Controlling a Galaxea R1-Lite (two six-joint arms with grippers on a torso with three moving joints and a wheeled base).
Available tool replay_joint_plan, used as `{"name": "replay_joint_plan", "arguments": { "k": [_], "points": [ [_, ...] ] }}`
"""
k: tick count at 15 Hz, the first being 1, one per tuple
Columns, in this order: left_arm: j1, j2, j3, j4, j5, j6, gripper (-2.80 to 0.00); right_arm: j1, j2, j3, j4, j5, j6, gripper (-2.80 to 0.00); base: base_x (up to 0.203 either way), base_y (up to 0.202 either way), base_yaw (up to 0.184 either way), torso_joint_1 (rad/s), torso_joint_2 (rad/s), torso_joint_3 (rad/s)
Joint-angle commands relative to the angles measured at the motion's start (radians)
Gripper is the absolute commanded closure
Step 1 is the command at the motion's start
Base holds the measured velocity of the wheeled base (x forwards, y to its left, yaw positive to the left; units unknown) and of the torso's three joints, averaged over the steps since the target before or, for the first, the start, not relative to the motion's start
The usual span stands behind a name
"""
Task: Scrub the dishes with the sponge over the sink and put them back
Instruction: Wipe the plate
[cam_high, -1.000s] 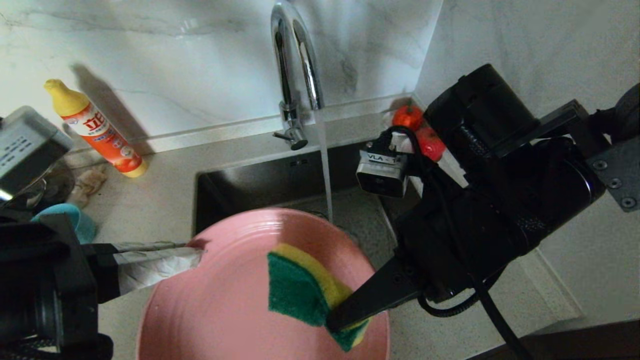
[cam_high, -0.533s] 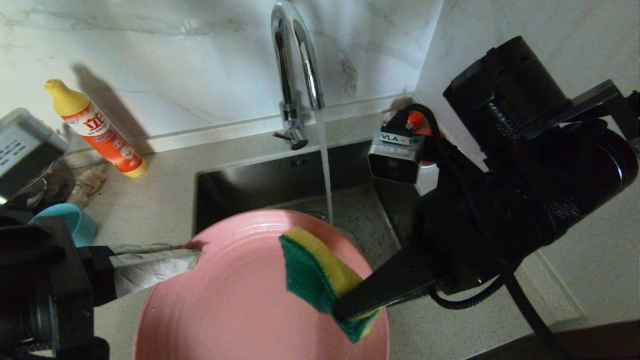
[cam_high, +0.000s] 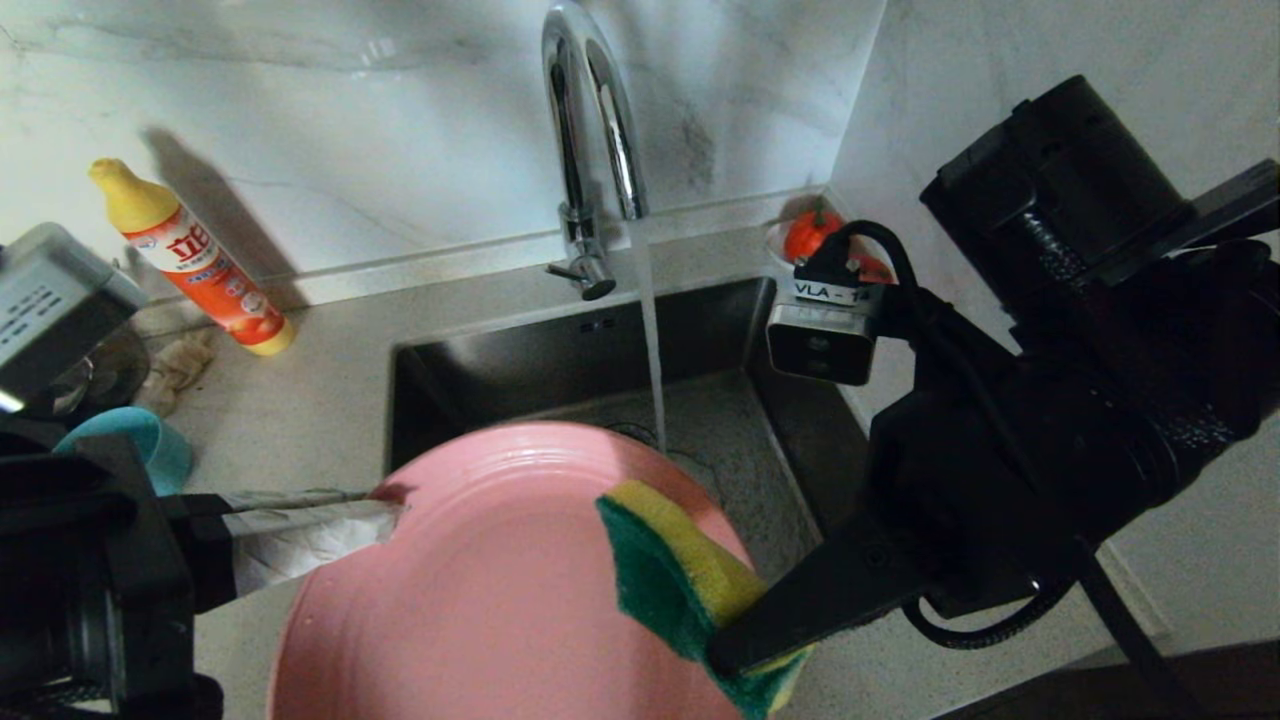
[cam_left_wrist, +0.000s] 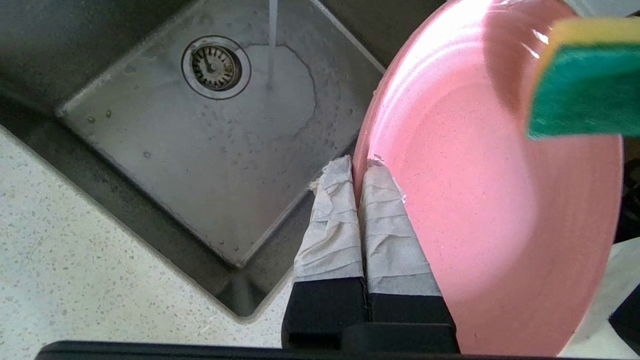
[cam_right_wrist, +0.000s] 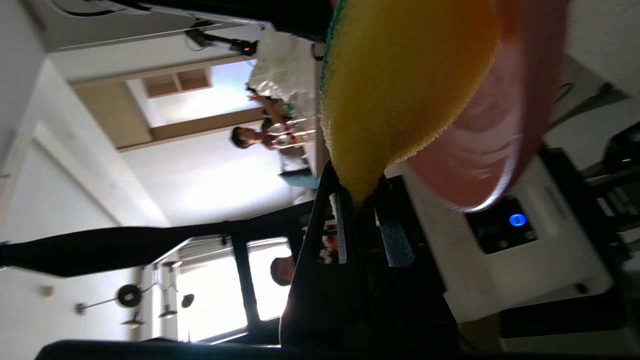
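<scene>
Holding: left gripper (cam_high: 385, 505) — tape-wrapped fingers (cam_left_wrist: 385, 220) pinched tight on the rim of the pink plate (cam_high: 500, 590), gripping at the plate's 10 to 11 o'clock edge in the head view.
Bottle: orange plastic detergent bottle (cam_high: 195, 260) with a yellow cap, leaning on the countertop (cam_high: 320, 370) at 10 o'clock from the plate.
Rag: small crumpled beige rag (cam_high: 178, 365) just beside the bottle's base.
Bowl: teal round bowl (cam_high: 135, 440) at the far left, partly hidden behind the left arm's black housing.
Plate: wide, smooth and glossy, shallow rings inside the rim; tilted, held over the near edge of the sink (cam_high: 480, 365).
Sink: square stainless-steel basin, wet floor, round drain strainer (cam_left_wrist: 215, 66) in a corner.
Tap: tall chrome gooseneck tap (cam_high: 590, 150) at 12 o'clock, a thin stream of water (cam_high: 652, 350) falling past the plate's far rim.
Sponge: rectangular sponge (cam_high: 690, 590) — porous yellow foam over a coarse dark green scouring layer, yellow face toward the plate at its 4 o'clock edge, bent where it is squeezed.
Right gripper (cam_high: 745, 655): black fingers clamped on the sponge's lower end.
Fruit: red fruit (cam_high: 812, 235) at the sink's 2 o'clock corner, partly blocked by the right wrist camera (cam_high: 825, 335).
</scene>
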Motion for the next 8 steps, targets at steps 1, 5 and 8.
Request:
{"name": "replay_joint_plan", "arguments": {
  "k": [1,5,8],
  "points": [
    [0.000,0.003,0.003,0.000,0.001,0.001,0.00,0.001,0.004,0.004,-0.001,0.050,0.003,0.00,0.000,0.000,0.000,0.000,0.00,0.000],
    [0.000,0.020,0.012,-0.001,0.001,0.005,0.00,0.046,0.004,-0.057,-0.009,0.067,0.008,0.00,0.000,0.000,0.000,0.000,0.00,0.000],
    [0.000,0.023,0.016,-0.043,0.000,-0.003,0.00,0.100,0.036,-0.093,-0.010,0.068,0.009,0.00,0.000,0.000,0.000,0.000,0.00,0.000]
  ]
}}
